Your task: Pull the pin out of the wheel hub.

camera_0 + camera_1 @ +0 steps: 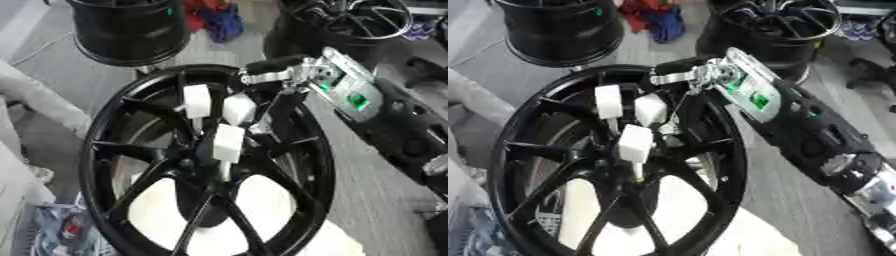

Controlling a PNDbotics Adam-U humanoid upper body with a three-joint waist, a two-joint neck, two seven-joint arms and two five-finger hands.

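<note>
A black spoked wheel [114, 150] fills the middle of both views, its hub [210, 162] low in the centre. Three pins with white block heads stand up from the hub area: one at the left [197, 100], one in the middle [238, 109] and a lower one [229, 142] on a thin stem. My right hand [278, 75] comes in from the right over the wheel's upper rim, just right of the middle white pin and very close to it. Its wrist housing [750, 90] shows green lights. Whether the hand touches that pin is hidden. My left hand shows in no view.
Two more black wheels stand at the back, one at the left [131, 30] and one at the right [776, 25]. Red and blue cloth [214, 17] lies between them. A white surface [262, 200] shows through the spokes. Grey floor [367, 190] lies at the right.
</note>
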